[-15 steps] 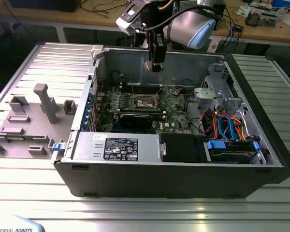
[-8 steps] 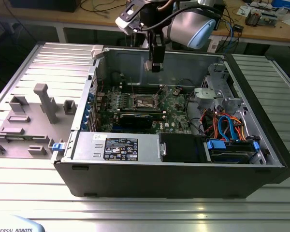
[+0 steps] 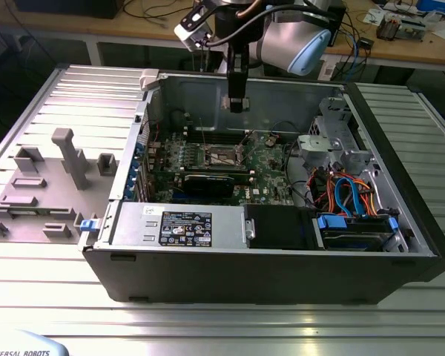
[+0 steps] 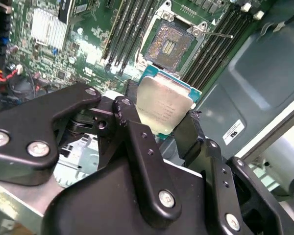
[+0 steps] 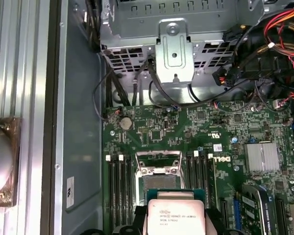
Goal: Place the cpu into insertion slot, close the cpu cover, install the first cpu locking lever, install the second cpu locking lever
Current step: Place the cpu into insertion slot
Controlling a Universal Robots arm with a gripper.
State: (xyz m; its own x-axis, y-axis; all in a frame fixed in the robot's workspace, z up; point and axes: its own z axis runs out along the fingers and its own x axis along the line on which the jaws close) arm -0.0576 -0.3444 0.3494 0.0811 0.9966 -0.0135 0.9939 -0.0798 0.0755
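Your open computer case [image 3: 267,274] holds the green motherboard [image 3: 271,167], and its insertion slot [image 4: 169,46] sits bare. Your gripper [image 3: 239,102] pinches the cpu [image 4: 165,105] by opposite edges above the board near the slot, silvery top up.

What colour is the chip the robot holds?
The cpu is silvery-grey with a green edge; second wrist view shows it best.
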